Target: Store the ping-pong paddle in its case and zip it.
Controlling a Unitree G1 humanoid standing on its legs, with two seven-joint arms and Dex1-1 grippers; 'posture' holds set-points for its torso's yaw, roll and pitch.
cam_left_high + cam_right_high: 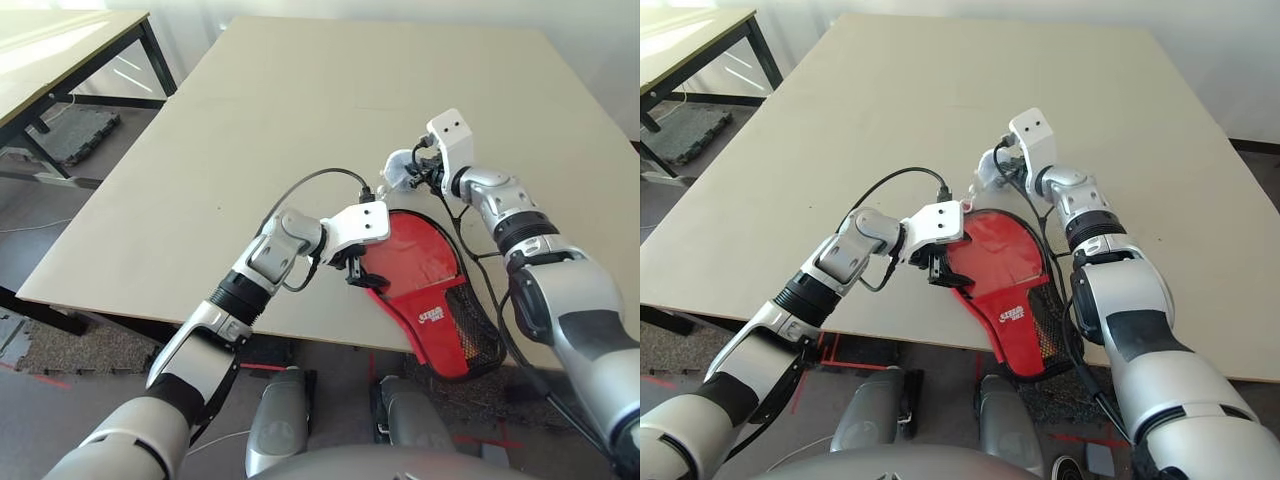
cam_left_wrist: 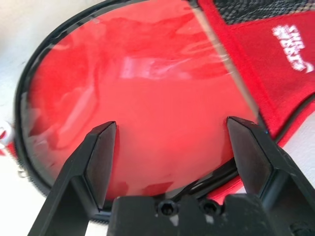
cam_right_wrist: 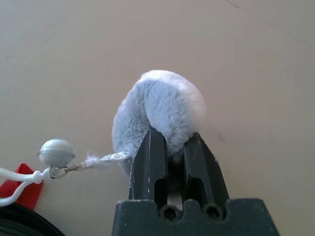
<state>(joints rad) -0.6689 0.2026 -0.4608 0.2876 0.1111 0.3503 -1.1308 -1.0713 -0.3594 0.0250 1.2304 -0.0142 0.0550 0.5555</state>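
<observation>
Red fabric with a black border is seen on the case (image 1: 405, 250), laid on the table (image 1: 250, 120) with its round end toward 12 o'clock and its narrow end, at 5, jutting past the near edge. If the cord (image 3: 110, 158) is pulled hard from 12, the whole case could be dragged or twisted rather than the zip moved, since no hold is had on it by the left gripper (image 2: 172, 128), spread wide above its 8-to-9 o'clock side. The plush pom-pom (image 3: 162, 98) could also be squeezed out of the right gripper (image 3: 174, 135), by whose fingers it is pinched near 12. With the narrow end unsupported, a tip over the edge could follow. A clear, wrinkled window is set in the round part; smooth red is seen beneath, judged to be the paddle, though this cannot be confirmed. White lettering (image 1: 431, 315) and black mesh (image 1: 475, 328) are carried lower down.
</observation>
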